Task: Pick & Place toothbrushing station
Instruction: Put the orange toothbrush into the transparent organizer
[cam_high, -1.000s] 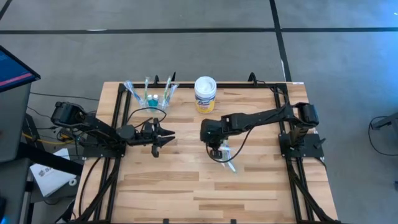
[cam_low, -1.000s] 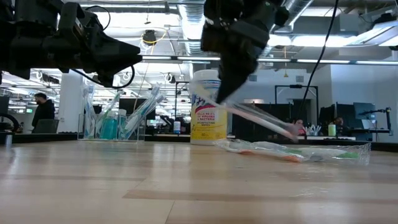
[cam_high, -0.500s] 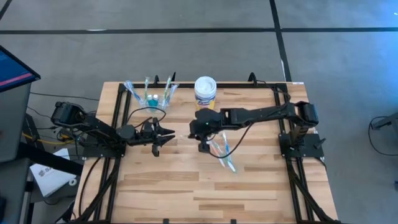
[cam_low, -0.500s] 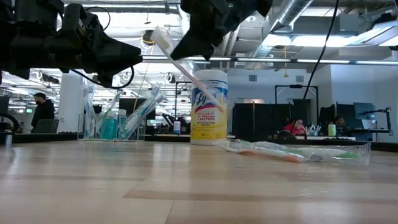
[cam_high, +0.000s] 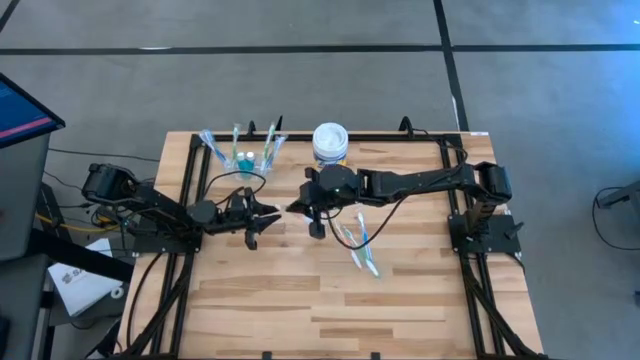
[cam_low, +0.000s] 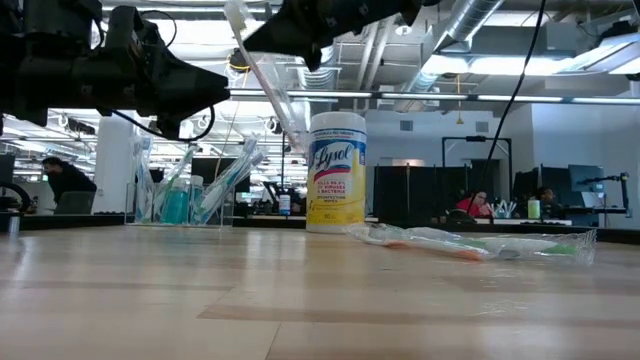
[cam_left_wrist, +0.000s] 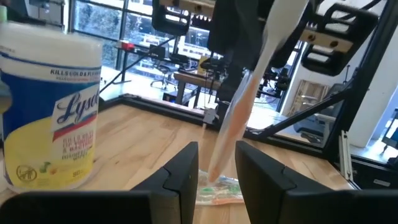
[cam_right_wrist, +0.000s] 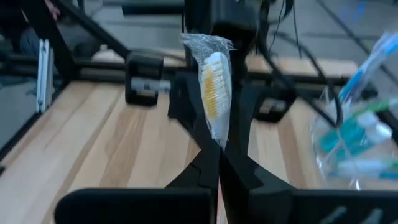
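Now the right gripper (cam_high: 297, 208) has carried the wrapped toothbrush (cam_low: 262, 78) leftward.

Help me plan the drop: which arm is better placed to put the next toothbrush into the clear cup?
The right. Its claw is shut on a wrapped toothbrush, lifted off the table between the tub and the cup. The left claw holds nothing.
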